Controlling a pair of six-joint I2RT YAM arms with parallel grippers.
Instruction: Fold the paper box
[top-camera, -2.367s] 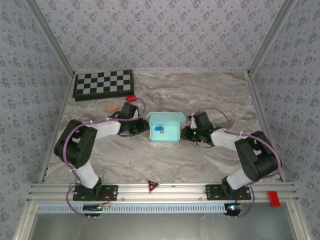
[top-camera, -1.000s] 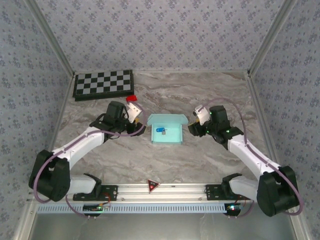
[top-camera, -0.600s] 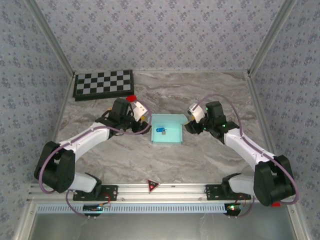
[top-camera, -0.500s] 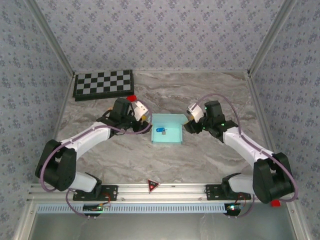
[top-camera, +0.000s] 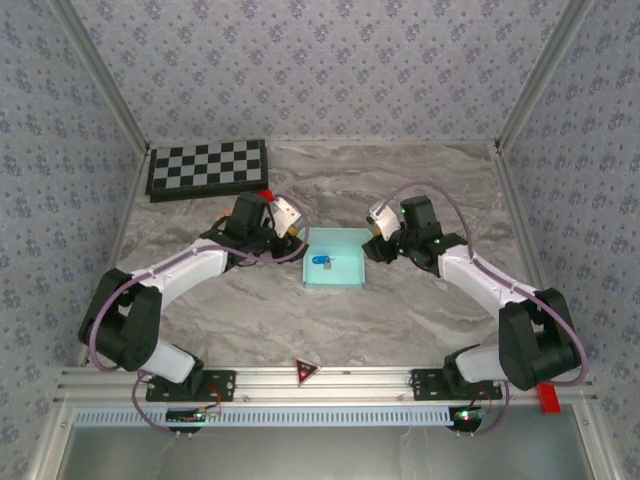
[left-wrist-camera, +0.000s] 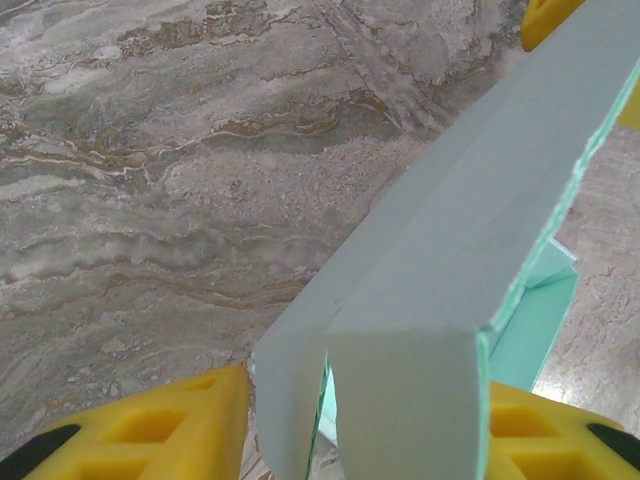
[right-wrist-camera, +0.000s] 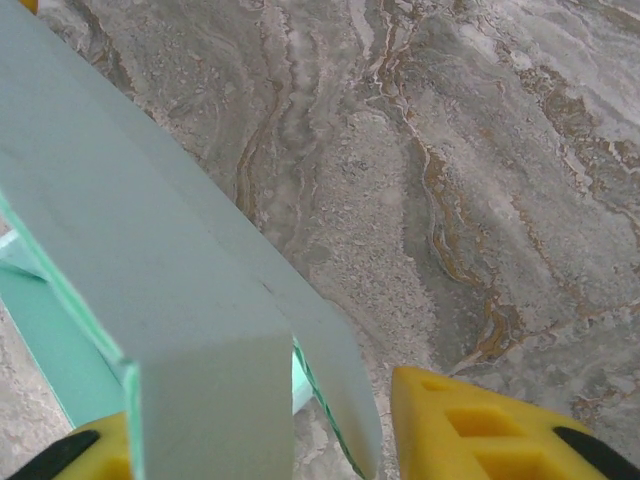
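Checkerboard far-left corner; red block near it (paper box mid-table, apart).

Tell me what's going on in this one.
The left gripper straddles the left end of the pale cyan paper box's raised lid, and the right gripper straddles its right end, yellow pads flanking the card. Whether they are clamped is unclear. The box sits open-topped, a small blue item inside.

We log this as a robotics lab test cell. A left arm and a right arm are bolted to an aluminium extrusion rail at 6 o'clock. The marble-print tabletop is walled by patterned panels, with a checkerboard at 10 o'clock.
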